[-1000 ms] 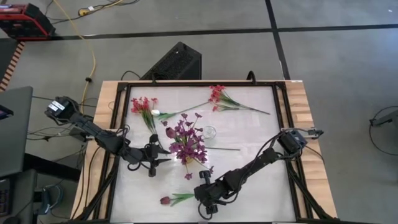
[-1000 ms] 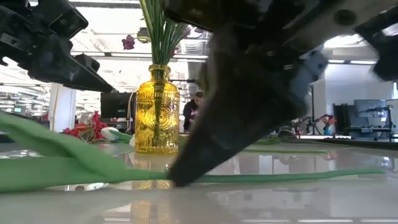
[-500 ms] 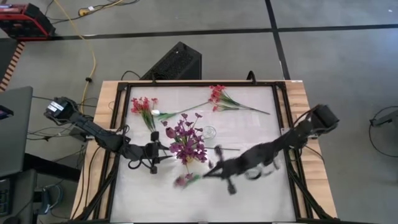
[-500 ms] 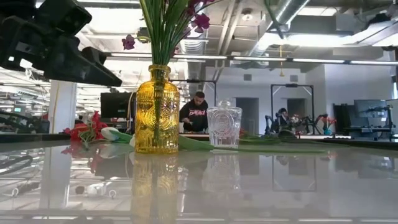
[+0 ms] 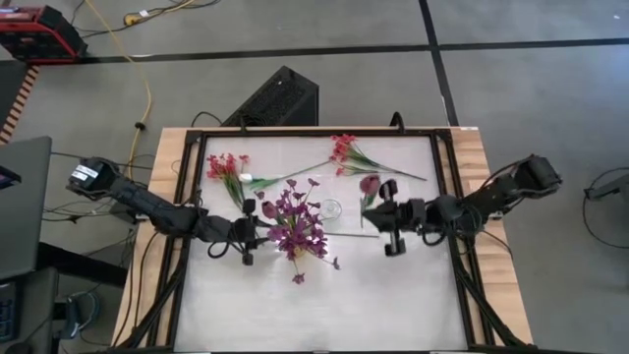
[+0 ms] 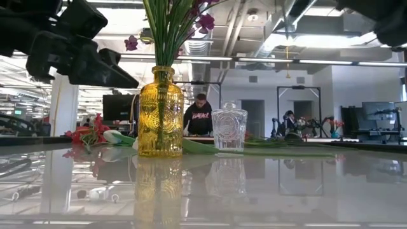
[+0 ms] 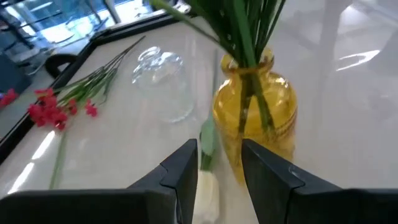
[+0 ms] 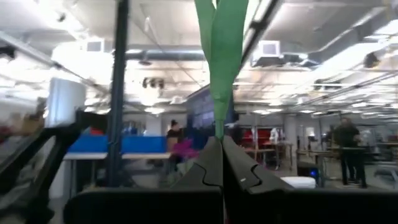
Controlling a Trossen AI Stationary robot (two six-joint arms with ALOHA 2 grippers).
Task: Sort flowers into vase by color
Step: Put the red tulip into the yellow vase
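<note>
My right gripper [image 5: 379, 213] hovers right of the clear glass vase [image 5: 332, 208], shut on a dark-red bud [image 5: 370, 184] with green stem and leaves. My left gripper [image 5: 254, 232] is open above the table, just left of the yellow vase [image 5: 295, 246] that holds the purple sprigs [image 5: 295, 218]. In the left wrist view its fingers [image 7: 180, 177] frame a white bud [image 7: 208, 190] lying on the table below, untouched. Red sprigs [image 5: 226, 165] [image 5: 346, 150] lie flat near the far edge. My right gripper pinches the dark-red flower's green stem [image 8: 220, 127] between its two shut fingers. The fingers are roughly level and point toward the table's left. The stem and leaf [image 8: 221, 43] stick out past the fingertips, and the whole flower is lifted clear of the table.
Two purple blooms hang out on stems from the yellow vase. A black frame [image 5: 447, 197] runs around the table top. The table's near half [image 5: 324, 315] is bare. People stand in the room behind [image 6: 200, 114].
My right gripper has lifted the dark-red bud off the table near the near edge and swung it up, toward the far edge and to the right, to beside the clear glass vase. The flower now hangs clear. My left gripper has crept toward the far edge.
</note>
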